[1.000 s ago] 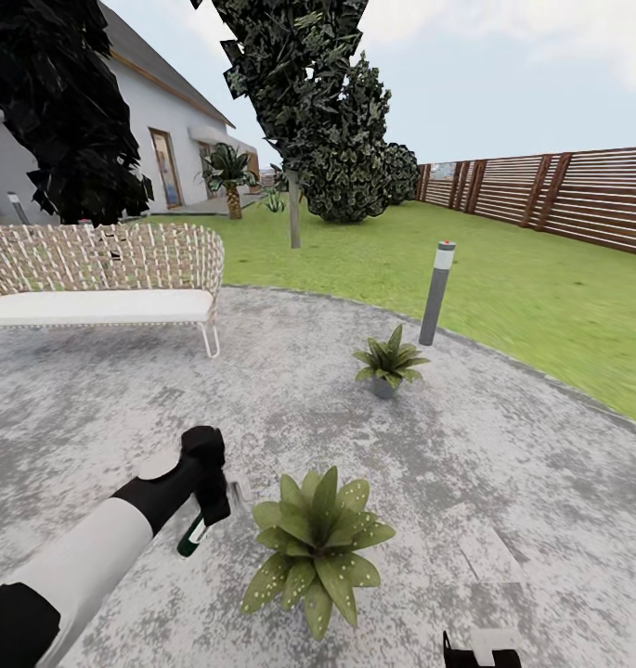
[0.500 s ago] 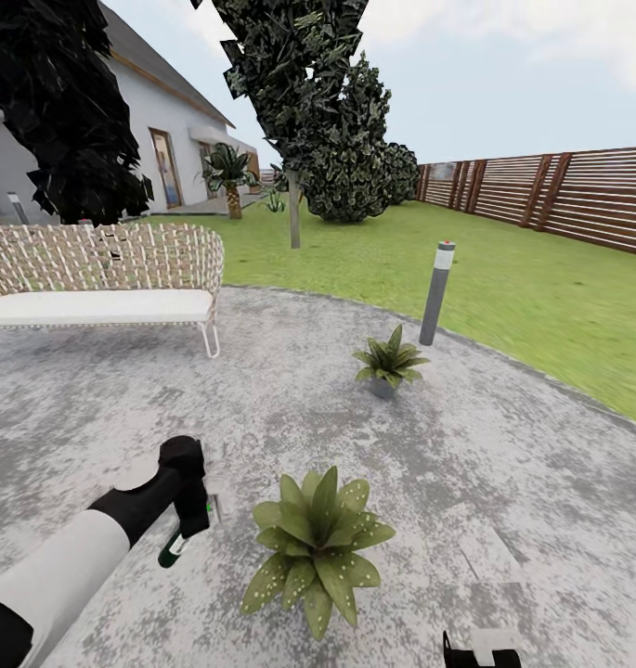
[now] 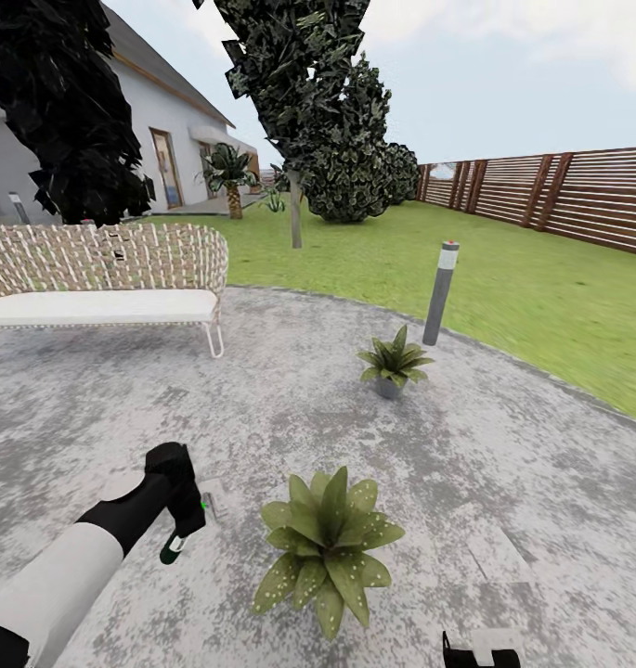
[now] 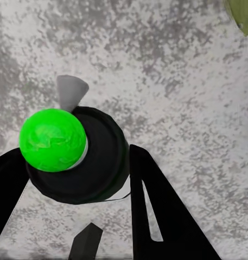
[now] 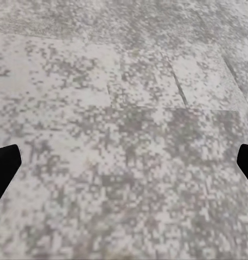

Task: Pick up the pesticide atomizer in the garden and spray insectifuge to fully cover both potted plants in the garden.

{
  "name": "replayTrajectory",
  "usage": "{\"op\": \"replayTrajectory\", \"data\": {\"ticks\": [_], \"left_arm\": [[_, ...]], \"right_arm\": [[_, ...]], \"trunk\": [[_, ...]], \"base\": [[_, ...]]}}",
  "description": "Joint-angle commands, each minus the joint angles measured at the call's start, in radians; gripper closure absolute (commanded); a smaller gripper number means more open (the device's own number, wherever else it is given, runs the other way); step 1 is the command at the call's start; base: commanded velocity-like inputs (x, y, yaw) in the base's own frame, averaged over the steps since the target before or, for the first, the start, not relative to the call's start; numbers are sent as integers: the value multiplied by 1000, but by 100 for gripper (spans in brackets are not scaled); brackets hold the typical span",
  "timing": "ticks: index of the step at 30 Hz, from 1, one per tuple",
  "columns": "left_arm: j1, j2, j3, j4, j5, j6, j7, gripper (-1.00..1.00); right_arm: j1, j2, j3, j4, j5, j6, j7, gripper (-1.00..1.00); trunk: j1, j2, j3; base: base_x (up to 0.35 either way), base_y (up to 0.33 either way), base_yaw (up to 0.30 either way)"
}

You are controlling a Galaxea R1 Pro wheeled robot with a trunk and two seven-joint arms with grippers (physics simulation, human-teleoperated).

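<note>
White-cushioned wicker bench (image 3: 104,283) at the patio's (image 3: 503,445) far left edge, house (image 3: 160,139) and dark trees (image 3: 308,102) behind it. Left gripper (image 3: 183,508) low over the patio's near left part, jaws closed on the pesticide atomizer (image 3: 174,549); bottle hangs tilted, base down, clear of the stone. In the left wrist view, black fingers (image 4: 156,211) flank the dark bottle body (image 4: 96,162), bright green round end toward the camera. Just right of it, 1 potted plant (image 3: 325,547) near the patio's front edge; the 2nd potted plant (image 3: 393,362) farther back, near the grey bollard lamp (image 3: 440,292) at the patio's far rim. Right gripper (image 5: 124,162): jaws spread wide over bare stone, holding nothing. Wooden fence (image 3: 559,190) beyond the lawn (image 3: 503,278).
</note>
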Motion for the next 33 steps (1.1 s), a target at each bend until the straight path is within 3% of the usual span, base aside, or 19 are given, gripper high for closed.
{"op": "replayTrajectory", "data": {"ticks": [1, 10, 16, 21, 23, 27, 31, 33], "left_arm": [[-1, 2, -3, 0, -4, 9, -4, 100], [4, -7, -9, 8, -8, 9, 1, 100], [66, -2, -11, 11, -7, 8, 101, 100], [77, -8, -8, 6, 7, 9, 107, 100], [77, -22, -7, -4, 9, 11, 102, 100], [64, -56, -7, -10, 4, 17, 18, 100], [56, -59, -7, -10, -5, 42, -42, 100], [20, -61, -10, -10, -10, 50, -128, 100]], "right_arm": [[-1, 0, -8, 1, 10, -3, -3, -100], [-1, 0, -8, 1, 9, -3, -4, -100], [-1, 0, -8, 1, 9, -3, -3, -100], [-1, 0, -8, 1, 9, -3, -3, -100], [-1, 0, -8, 1, 9, -3, -3, -100], [-1, 0, -8, 1, 10, -3, -3, -100], [-1, 0, -8, 1, 10, -2, -3, -100], [-1, 0, -8, 1, 10, -2, -3, -100]], "trunk": [[0, 0, -1], [0, 0, -1], [0, 0, -1], [0, 0, -1], [0, 0, -1], [0, 0, -1], [0, 0, -1], [0, 0, -1]], "base": [[0, 19, -38], [78, 39, -116], [87, 19, -2], [4, 1, 0], [0, 0, 0], [0, 0, 0], [0, 0, 0], [0, 0, 0]]}}
